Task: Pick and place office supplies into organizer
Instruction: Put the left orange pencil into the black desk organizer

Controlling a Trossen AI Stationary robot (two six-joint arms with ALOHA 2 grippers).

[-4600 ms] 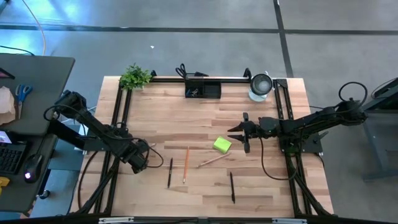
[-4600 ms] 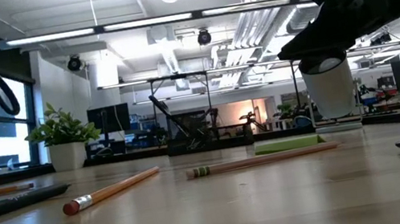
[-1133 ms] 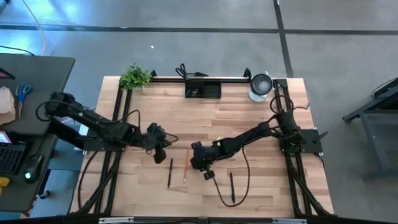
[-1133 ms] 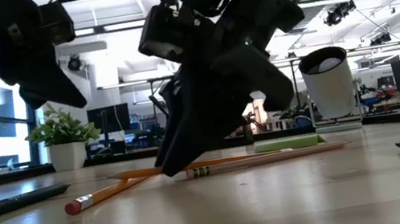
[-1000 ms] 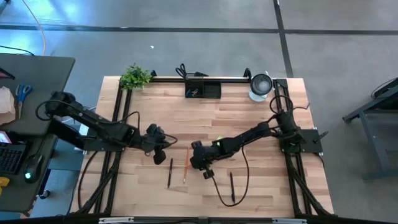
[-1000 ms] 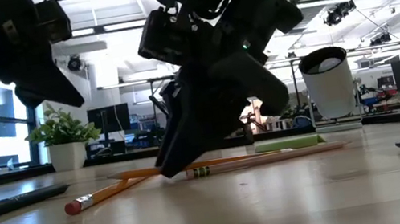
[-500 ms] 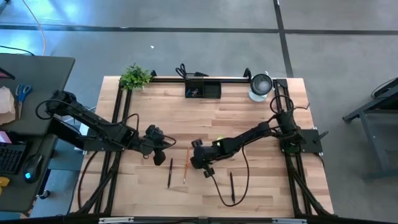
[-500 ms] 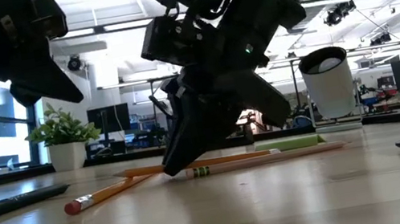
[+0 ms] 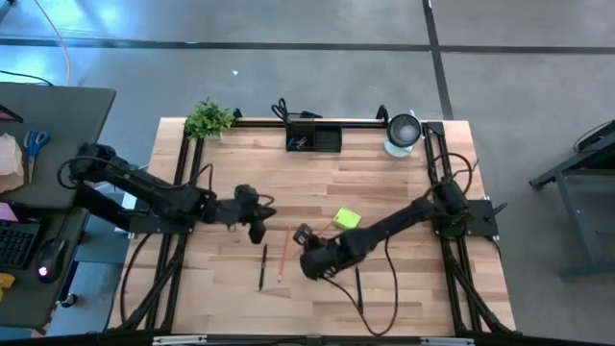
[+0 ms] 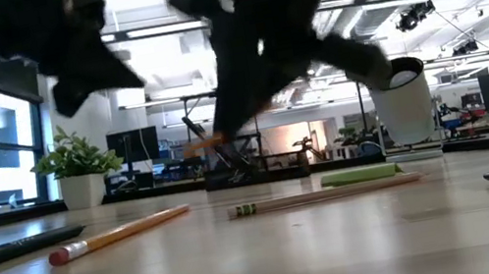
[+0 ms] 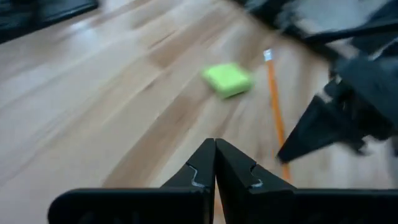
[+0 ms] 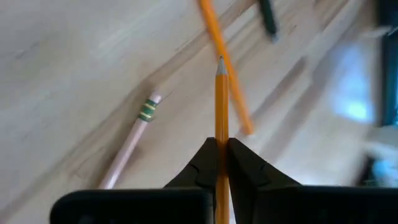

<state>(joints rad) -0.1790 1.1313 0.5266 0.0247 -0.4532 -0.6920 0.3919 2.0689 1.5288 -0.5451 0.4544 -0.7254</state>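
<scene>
Right wrist view: right claw (image 12: 221, 146) clenched on an orange pencil (image 12: 221, 93), shaft pinched between both fingers, sharpened tip pointing away from the wrist. Lifted clear of the counter (image 9: 404, 192), as seen in the low view by an orange blur under the dark arm. No lettering legible on the shaft.

Just beyond that tip, lying flat on the wood: a second orange pencil (image 12: 214, 34), set at a slant. To one side, a wooden pencil (image 12: 127, 149) with a green band near its pale eraser. Farther off, the end of a black pen (image 12: 267, 18).

High view: right claw low over the middle of the counter, lime-green sticky-note pad (image 9: 346, 219) just beside its arm. Left claw (image 9: 258, 226) near it on the left side, shut tight and gripping nothing, hanging above the counter. Another black pen (image 9: 262, 266) between the two arms, parallel to the loose orange pencil.

Along the far edge: organizer (image 9: 313, 140), a black compartmented tray, well apart from both claws, contents too small to tell. Black-handled scissors (image 9: 284, 109) just beside it, a silver-and-white cup (image 9: 403, 132) toward the right corner, a small potted plant (image 9: 209, 118) at the left corner.

Blue-handled scissors (image 9: 36, 143) on the side desk, off the counter.
</scene>
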